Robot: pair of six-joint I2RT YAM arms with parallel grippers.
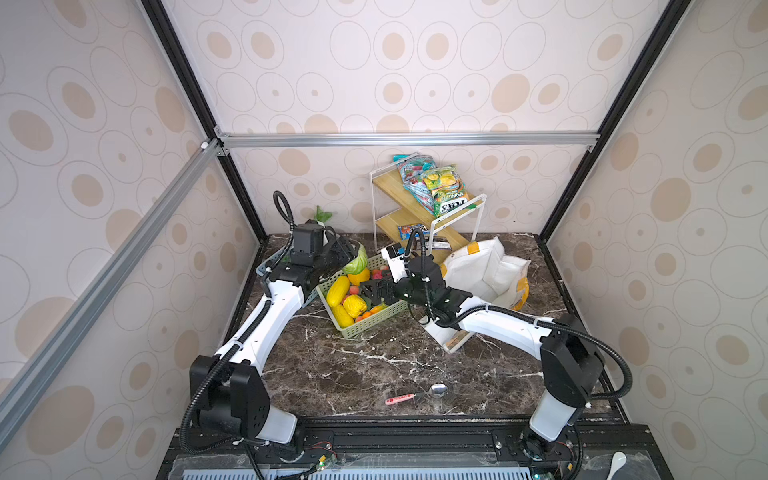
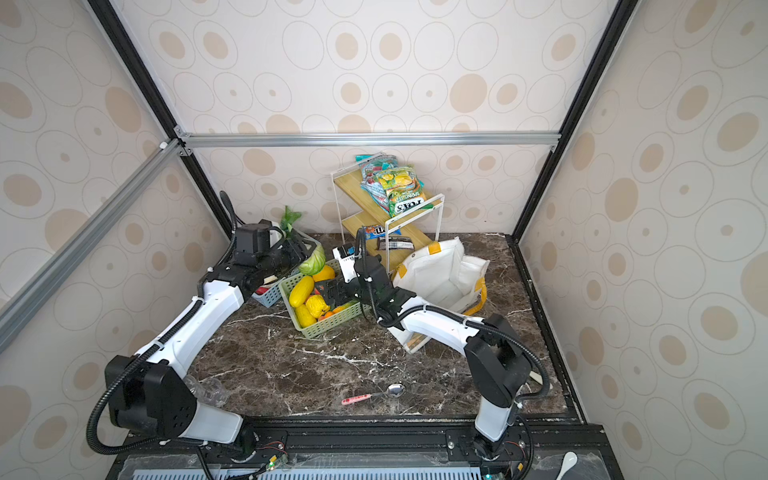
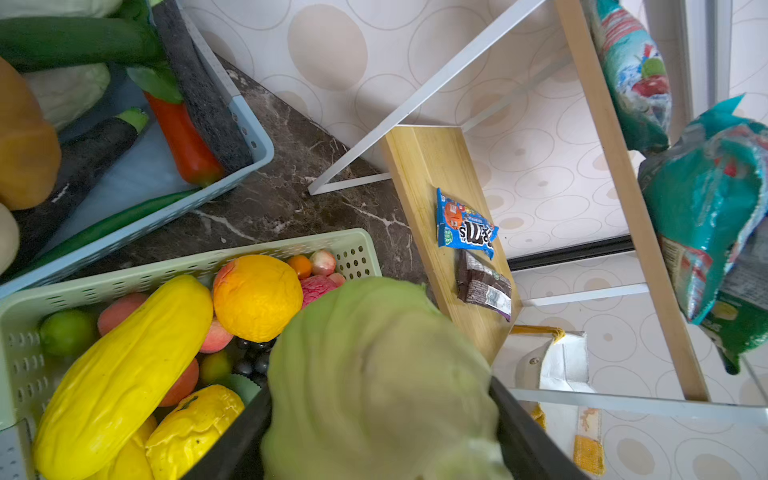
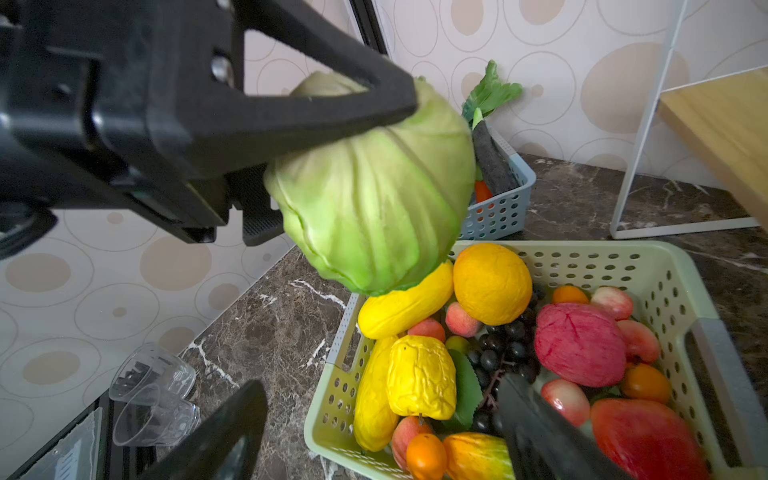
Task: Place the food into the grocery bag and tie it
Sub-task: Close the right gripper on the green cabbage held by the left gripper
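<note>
A: Where is the cabbage (image 4: 374, 199)?

B: The left end effector (image 4: 338, 166) grips it, 1 black finger across the top and 1 underneath. In both top views the cabbage (image 1: 356, 262) sits over the far left corner of the green basket (image 1: 374, 322).

A: Does it touch the fruit below?

B: I cannot tell. In the right wrist view it overlaps a long yellow fruit (image 4: 405, 305).

A: And the grocery bag (image 1: 478, 266)?

B: It is at the right rear of the tabletop (image 1: 353, 365), mouth open, just beside the wooden rack (image 1: 409, 216). The right arm's wrist lies between it and the cabbage.

A: What about the right end effector (image 1: 370, 291)?

B: Its fingers are spread wide and hold nothing. It hovers over the green basket, above the dark grapes (image 4: 498, 345).

A: What else is in that basket?

B: An orange fruit (image 4: 492, 282), a pink-red fruit (image 4: 579, 343) and small peaches.

A: And beyond it?

B: A blue basket (image 2: 270, 296) of vegetables sits just to the left. Snack packs (image 1: 432, 183) lie on the rack. A pink-handled spoon (image 1: 415, 395) lies near the front edge, with clear cups (image 2: 208, 390) at the front left.
</note>
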